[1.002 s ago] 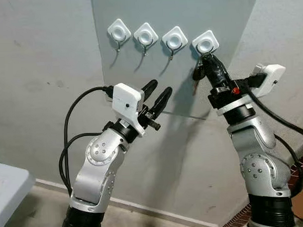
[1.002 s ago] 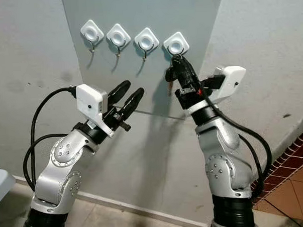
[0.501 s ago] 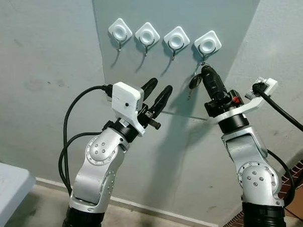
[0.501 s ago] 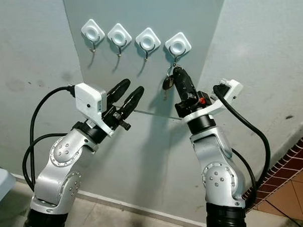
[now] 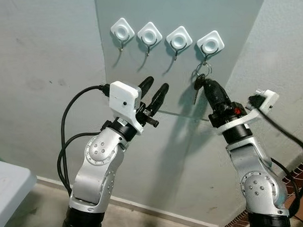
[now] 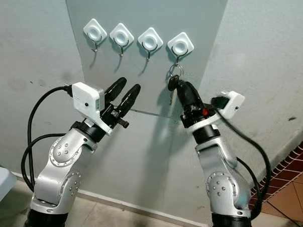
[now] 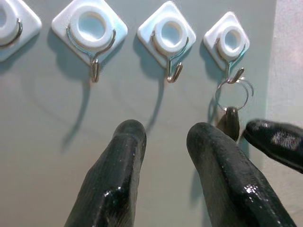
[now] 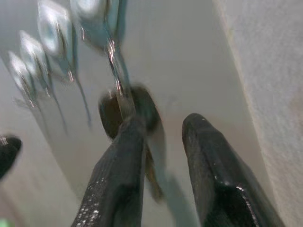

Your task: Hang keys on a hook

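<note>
The keys [image 5: 199,83] are hanging by their ring on the rightmost hook [image 5: 209,42] of four on our grey board [image 5: 238,34]. Our right tool [image 5: 209,86] is sitting just beside them, fingers slightly apart, gripping nothing. Our left tool [image 5: 154,90] is hovering open, well left, below the middle hooks [image 7: 166,40].
</note>
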